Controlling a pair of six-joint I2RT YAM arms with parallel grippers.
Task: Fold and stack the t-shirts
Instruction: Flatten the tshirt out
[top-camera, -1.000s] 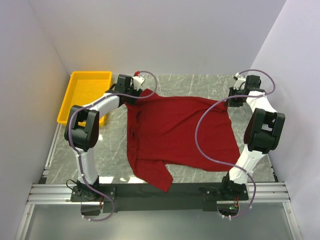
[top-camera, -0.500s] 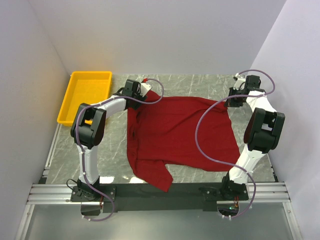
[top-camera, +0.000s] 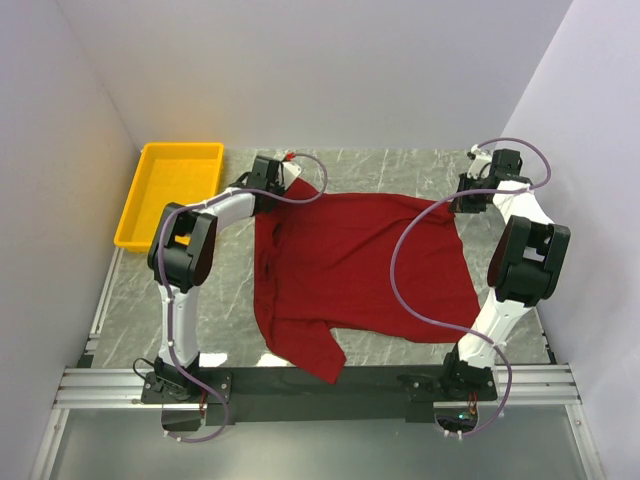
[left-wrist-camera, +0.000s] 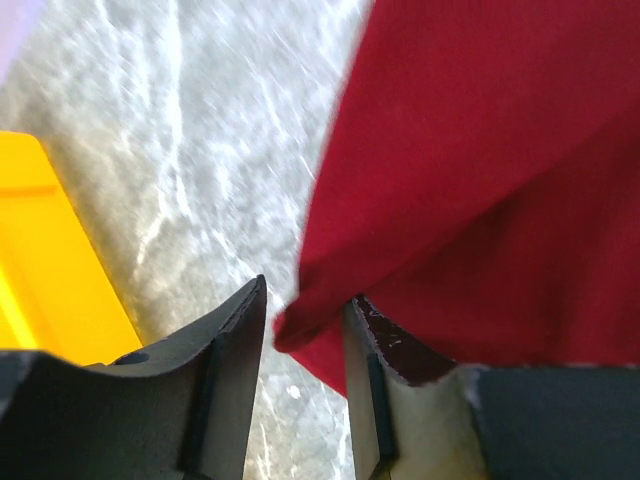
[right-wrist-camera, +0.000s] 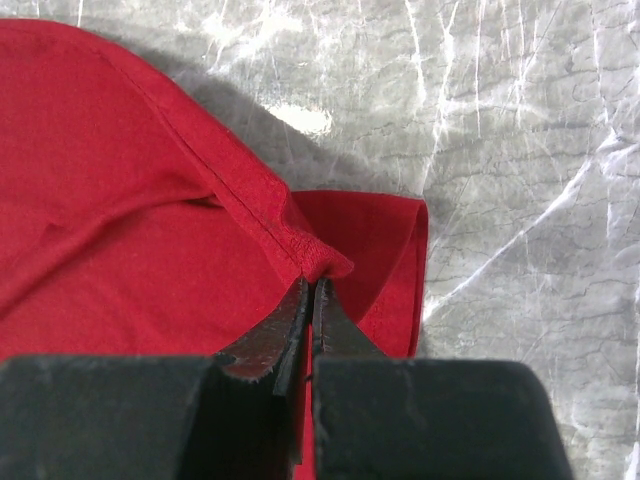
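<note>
From above, the dark red t-shirt lies spread and rumpled across the middle of the marble bench, one sleeve trailing toward the near edge. The left pincer sits at the shirt's far left corner and the right pincer at its far right corner. A yellow tray stands at the far left, apart from the shirt.

The left wrist view shows the left pincer partly open, its jaws apart. A folded corner of the t-shirt lies between them, against the right-hand jaw but not clamped.

In the right wrist view, the right pincer is pressed closed on a bunched hem of the t-shirt, just above the bench.
</note>
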